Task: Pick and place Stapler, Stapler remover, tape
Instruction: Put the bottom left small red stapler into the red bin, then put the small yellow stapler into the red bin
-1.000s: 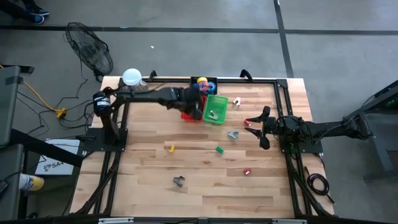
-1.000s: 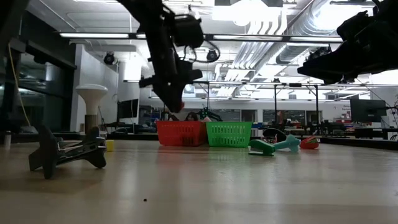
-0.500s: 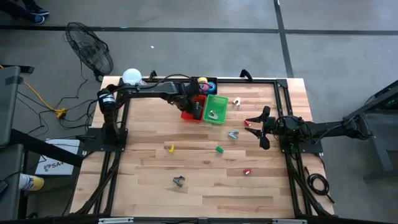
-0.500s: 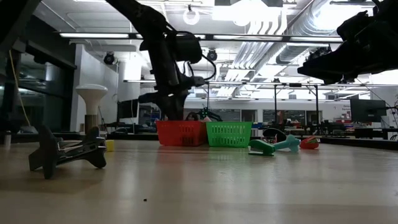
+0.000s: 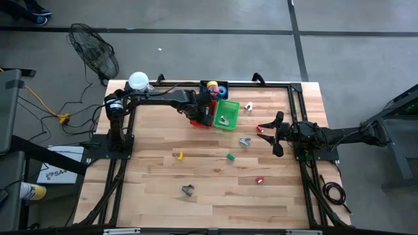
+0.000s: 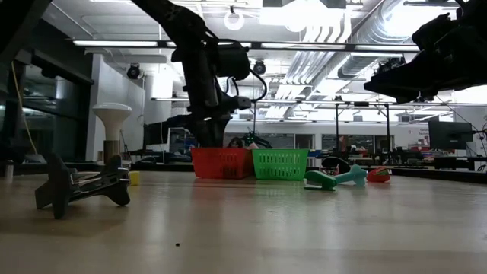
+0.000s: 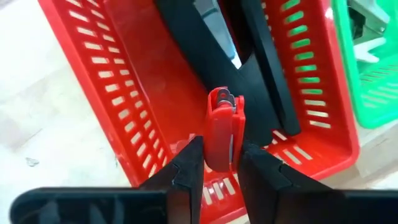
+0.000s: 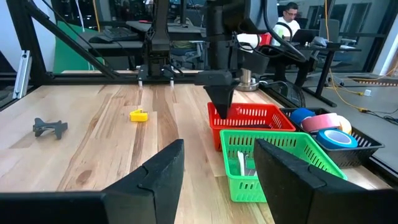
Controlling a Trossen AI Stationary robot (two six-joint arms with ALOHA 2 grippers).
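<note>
Left claw (image 7: 219,163) pinches a small red stapler (image 7: 223,127) over the red basket (image 7: 124,106), upper centre; right claw (image 8: 217,168) waits wide at right.

Stapler (image 7: 205,50) is held in left claw over basket (image 7: 124,112), beside another basket (image 5: 226,114).

Two dark jointed arms, black blunt-fingered left end effector (image 7: 214,168).

Left arm: stretched across the far side of the table, left tool (image 7: 217,163) pointing down, fingers clamped on a small red piece
Right arm: waiting at the right, right tool (image 8: 214,165) parted
</note>
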